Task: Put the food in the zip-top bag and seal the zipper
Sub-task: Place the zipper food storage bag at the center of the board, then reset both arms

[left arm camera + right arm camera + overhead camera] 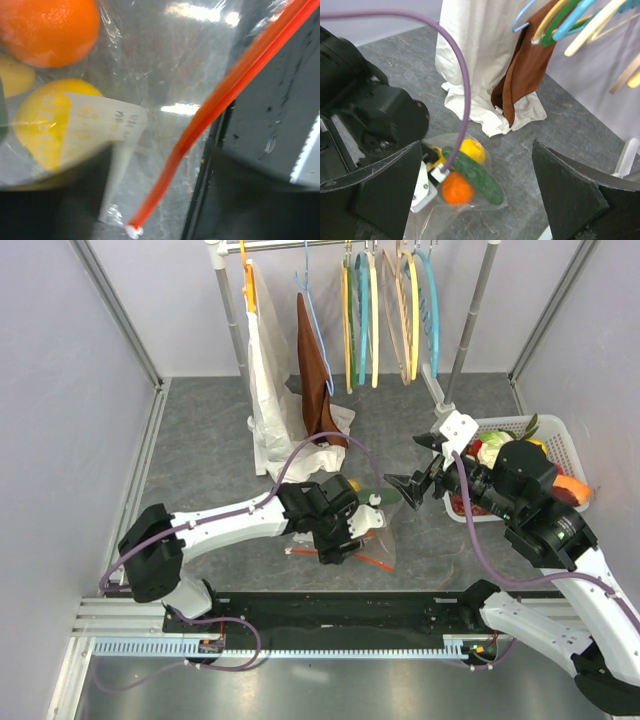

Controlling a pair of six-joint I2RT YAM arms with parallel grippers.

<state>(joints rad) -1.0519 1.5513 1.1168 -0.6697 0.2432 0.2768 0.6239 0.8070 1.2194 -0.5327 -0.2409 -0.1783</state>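
Four toy pieces are being contained by the zip-top bag: the orange, the cucumber and two yellow pieces, all being seen through the clear plastic in the right wrist view. The cucumber is being shown lying diagonally, touching the orange on one side and a yellow piece on the other. The bag is being supported flat by the grey table, between the two arms. In the left wrist view the zipper is being seen as an orange-red strip running diagonally across the plastic and bending near its lower end. Whether it is pressed closed cannot be told. A white label is being shown over part of one yellow piece.

The left gripper is being held right over the bag at its near side. Its fingers are being opened. The right gripper is being held just to the right of the bag and apart from it, jaws spread wide, grasping nothing.

At the right, the white slatted basket is being occupied by the pale green cabbage and other toy pieces, which are partly being hidden by the right arm.
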